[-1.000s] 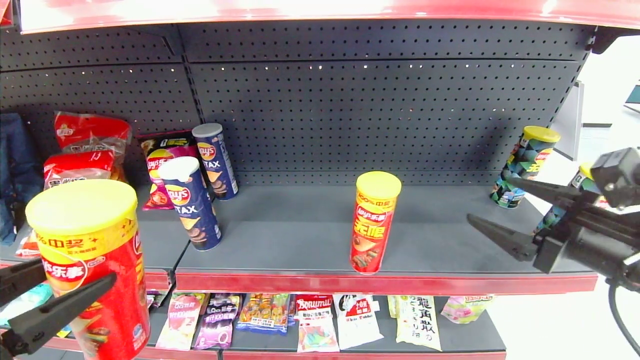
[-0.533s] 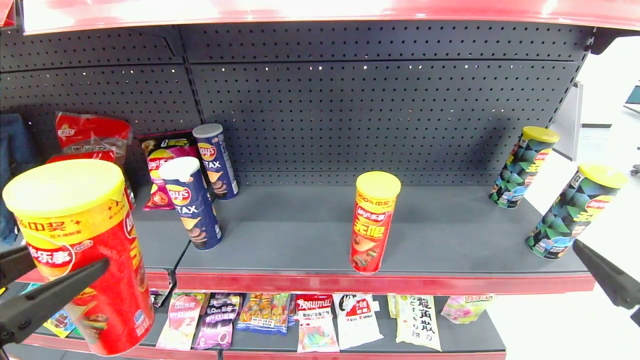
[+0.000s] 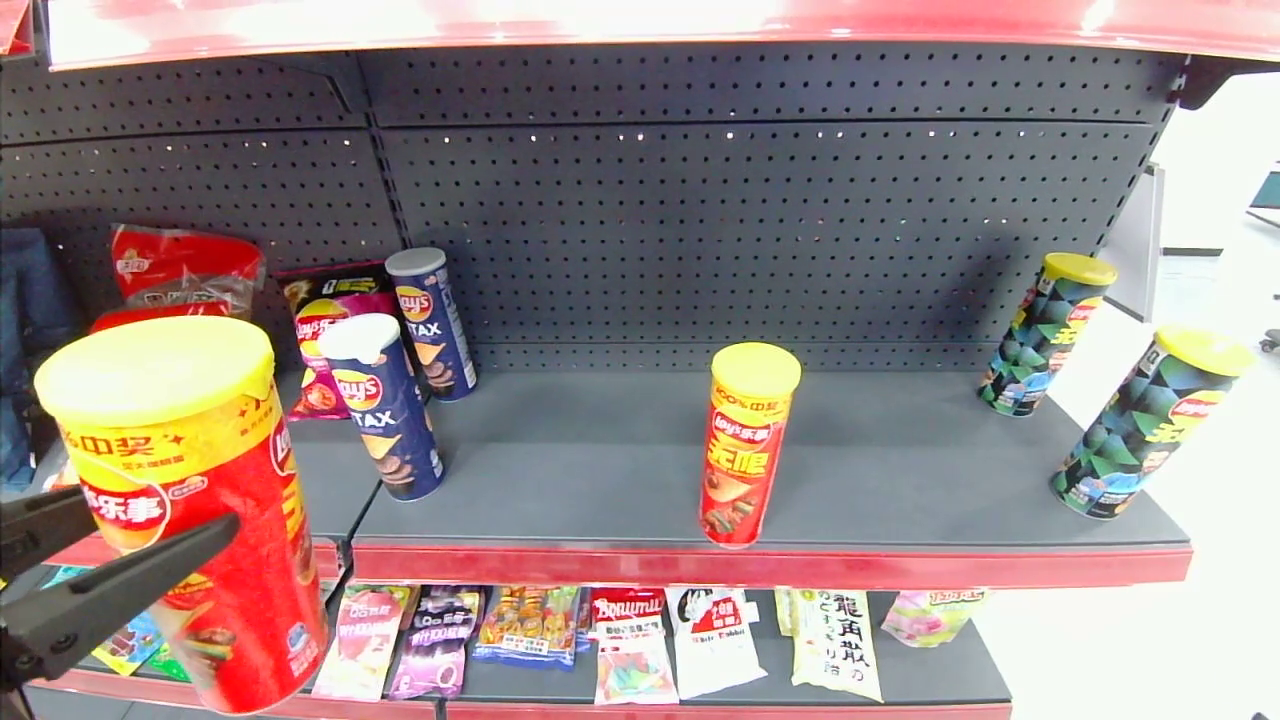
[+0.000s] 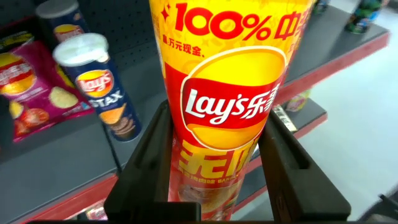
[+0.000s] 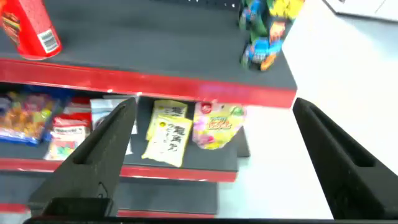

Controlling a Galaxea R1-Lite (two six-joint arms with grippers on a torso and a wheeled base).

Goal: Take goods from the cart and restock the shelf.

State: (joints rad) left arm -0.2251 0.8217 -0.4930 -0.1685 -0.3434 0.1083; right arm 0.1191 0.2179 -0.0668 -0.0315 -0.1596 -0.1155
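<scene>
The left gripper [image 3: 165,515], at lower left, is clamped on a red chip can [image 3: 170,440], yellow lid uppermost, in front of the shelf [image 3: 600,470]; a second red can [image 3: 750,445] stands upright near the front edge; two navy cans [image 3: 385,410] stand at left; two patterned cans [image 3: 1050,335] stand at the right end.

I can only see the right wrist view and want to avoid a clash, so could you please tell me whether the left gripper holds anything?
Observer: Yes, the left gripper is shut on a red can with a yellow lid, held roughly upright before the left part of the shelf.
Operator: Thanks. What is left of the standing red can that I see?
Observer: Two dark blue cans with pale lids: a front blue can and a rear blue can near the back panel.
Operator: And the patterned cans at the right end?
Observer: They stand apart: a rear patterned can by the back panel, a front patterned can near the front edge.
</scene>
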